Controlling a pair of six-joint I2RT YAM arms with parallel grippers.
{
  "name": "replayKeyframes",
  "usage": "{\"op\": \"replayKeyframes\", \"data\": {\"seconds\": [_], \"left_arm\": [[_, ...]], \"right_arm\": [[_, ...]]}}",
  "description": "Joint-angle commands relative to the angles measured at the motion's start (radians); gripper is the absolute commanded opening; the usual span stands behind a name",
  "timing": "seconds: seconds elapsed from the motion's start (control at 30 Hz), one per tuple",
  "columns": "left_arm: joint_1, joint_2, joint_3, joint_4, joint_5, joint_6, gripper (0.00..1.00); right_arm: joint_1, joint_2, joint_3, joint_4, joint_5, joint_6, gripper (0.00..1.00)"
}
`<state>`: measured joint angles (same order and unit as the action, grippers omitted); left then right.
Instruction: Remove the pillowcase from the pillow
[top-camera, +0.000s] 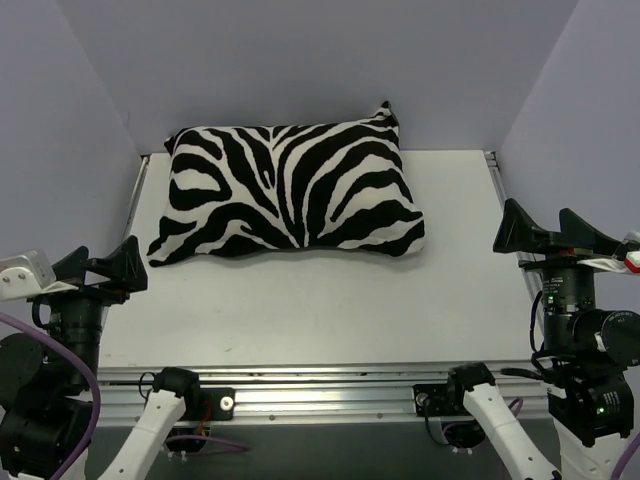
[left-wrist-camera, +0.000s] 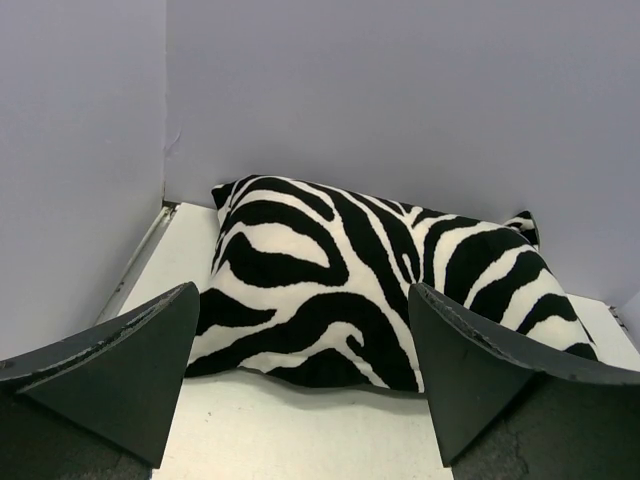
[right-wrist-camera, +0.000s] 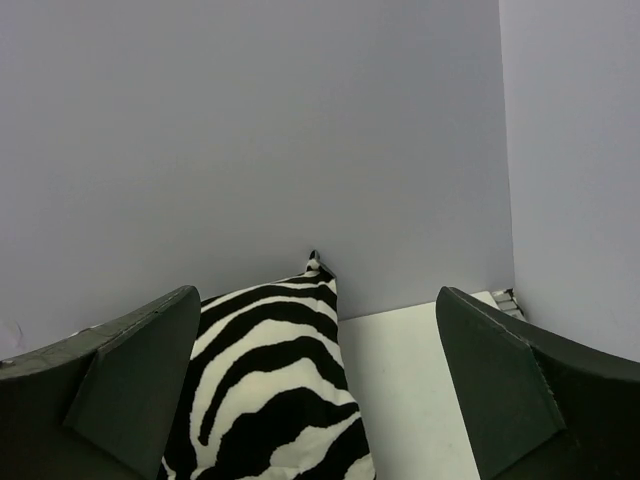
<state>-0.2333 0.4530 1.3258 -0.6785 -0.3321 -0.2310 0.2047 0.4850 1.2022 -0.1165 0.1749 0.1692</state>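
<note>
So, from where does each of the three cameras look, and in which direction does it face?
Top external: above and behind the arms, looking down at the table and the zebra pillowcase; arm bases, left end effector and right end effector show.
Left wrist: high on the left, facing forward to the pillowcase; its own open fingers frame the view.
Right wrist: high on the right, facing the back wall; its open fingers show.
Shared: all three see the pillowcase.

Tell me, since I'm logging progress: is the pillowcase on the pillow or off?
On. The zebra-striped pillowcase lies plump and filled at the far side of the table; no white pillow shows in any view.
</note>
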Motion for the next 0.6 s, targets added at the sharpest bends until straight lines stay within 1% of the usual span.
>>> {"op": "replayKeyframes", "data": {"seconds": [0.0, 0.07, 0.13, 0.2, 0.23, 0.3, 0.33, 0.43, 0.47, 0.53, 0.57], "left_arm": [[0.006, 0.021, -0.002, 0.025, 0.018, -0.014, 0.94], [0.006, 0.033, -0.01, 0.023, 0.016, -0.021, 0.94], [0.006, 0.059, -0.013, 0.007, 0.001, -0.042, 0.94], [0.006, 0.076, -0.025, -0.006, 0.004, -0.059, 0.94], [0.006, 0.094, -0.031, -0.009, 0.007, -0.068, 0.94], [0.006, 0.119, -0.056, -0.009, 0.011, -0.091, 0.94], [0.006, 0.13, -0.065, -0.007, 0.021, -0.099, 0.94], [0.006, 0.168, -0.1, -0.015, 0.039, -0.126, 0.94], [0.006, 0.176, -0.108, -0.019, 0.041, -0.133, 0.94], [0.006, 0.2, -0.148, -0.018, 0.047, -0.151, 0.94], [0.006, 0.207, -0.161, -0.018, 0.053, -0.157, 0.94]], "right_arm": [[0.007, 0.023, 0.002, 0.055, -0.02, 0.006, 1.0], [0.009, 0.032, -0.001, 0.054, -0.011, 0.018, 1.0], [0.009, 0.046, -0.016, 0.058, -0.005, 0.068, 1.0], [0.009, 0.084, -0.027, 0.052, -0.031, 0.088, 1.0], [0.007, 0.101, -0.029, 0.049, -0.044, 0.136, 1.0], [0.007, 0.17, -0.032, 0.031, -0.057, 0.209, 1.0], [0.007, 0.197, -0.036, 0.028, -0.067, 0.278, 1.0], [0.007, 0.32, -0.059, 0.026, -0.136, 0.369, 1.0], [0.007, 0.392, -0.065, 0.041, -0.202, 0.377, 1.0], [0.007, 0.469, -0.075, 0.06, -0.259, 0.391, 1.0], [0.007, 0.542, -0.078, 0.073, -0.284, 0.417, 1.0]]}}
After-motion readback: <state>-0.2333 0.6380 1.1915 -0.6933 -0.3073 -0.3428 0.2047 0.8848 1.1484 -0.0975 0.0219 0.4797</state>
